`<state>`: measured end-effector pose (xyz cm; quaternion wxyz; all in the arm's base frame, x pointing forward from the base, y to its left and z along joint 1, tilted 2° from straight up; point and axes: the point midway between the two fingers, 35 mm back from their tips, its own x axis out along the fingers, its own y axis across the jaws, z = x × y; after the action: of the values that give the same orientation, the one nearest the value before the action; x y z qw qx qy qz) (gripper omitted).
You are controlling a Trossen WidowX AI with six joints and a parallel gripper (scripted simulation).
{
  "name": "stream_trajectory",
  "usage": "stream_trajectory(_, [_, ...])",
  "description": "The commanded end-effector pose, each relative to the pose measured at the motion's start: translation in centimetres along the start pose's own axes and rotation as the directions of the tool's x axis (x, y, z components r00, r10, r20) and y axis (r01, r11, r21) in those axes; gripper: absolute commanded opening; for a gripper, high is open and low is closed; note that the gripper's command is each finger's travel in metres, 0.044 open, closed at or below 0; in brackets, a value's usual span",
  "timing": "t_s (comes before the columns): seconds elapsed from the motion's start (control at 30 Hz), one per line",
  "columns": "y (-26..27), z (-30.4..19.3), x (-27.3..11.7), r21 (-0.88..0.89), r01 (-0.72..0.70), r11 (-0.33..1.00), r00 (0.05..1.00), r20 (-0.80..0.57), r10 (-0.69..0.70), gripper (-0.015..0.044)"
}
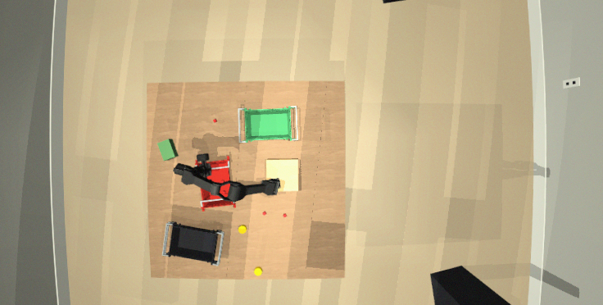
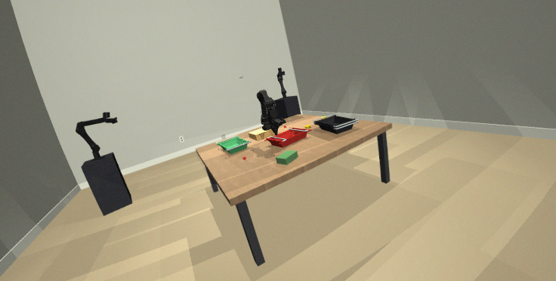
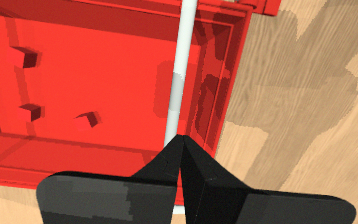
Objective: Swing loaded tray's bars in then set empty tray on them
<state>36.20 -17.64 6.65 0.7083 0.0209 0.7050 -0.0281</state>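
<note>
The red tray (image 1: 221,162) (image 2: 289,140) (image 3: 55,157) stands on the table with small red blocks (image 3: 30,60) (image 3: 87,120) inside. One wire bar (image 1: 219,167) (image 2: 279,138) (image 3: 186,30) lies across its top near one end. The other bar (image 1: 215,202) (image 2: 300,129) crosses near the opposite end. My gripper (image 2: 276,133) (image 3: 181,140) is shut and empty at the first bar; in the wrist view the bar passes beneath the left finger. A green tray (image 1: 247,125) (image 2: 229,147), its bars out over its ends, looks empty. A black tray (image 1: 173,239) (image 2: 330,128) also looks empty.
A pale yellow block (image 1: 284,170) (image 2: 258,134) lies near the arm's base. A green block (image 1: 166,149) (image 2: 286,157) lies near the table edge. Yellow discs (image 1: 242,229) (image 1: 257,271) and small red cubes (image 1: 264,213) (image 1: 284,215) (image 1: 215,120) lie around.
</note>
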Motion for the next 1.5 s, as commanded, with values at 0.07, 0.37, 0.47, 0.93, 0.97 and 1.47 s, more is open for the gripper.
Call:
stream_trajectory(0.07, [0.0, 0.0, 0.0, 0.0, 0.0, 1.0, 1.0, 0.0, 0.0, 0.0])
stream_trajectory(0.37, [0.0, 0.0, 0.0, 0.0, 0.0, 1.0, 1.0, 0.0, 0.0, 0.0])
stream_trajectory(0.47, [0.0, 0.0, 0.0, 0.0, 0.0, 1.0, 1.0, 0.0, 0.0, 0.0])
stream_trajectory(0.93, [0.0, 0.0, 0.0, 0.0, 0.0, 1.0, 1.0, 0.0, 0.0, 0.0053])
stream_trajectory(0.97, [0.0, 0.0, 0.0, 0.0, 0.0, 1.0, 1.0, 0.0, 0.0, 0.0079])
stream_trajectory(1.47, [-1.1, -0.7, -5.3, 0.001, -0.004, 1.0, 1.0, -0.012, 0.004, 0.044])
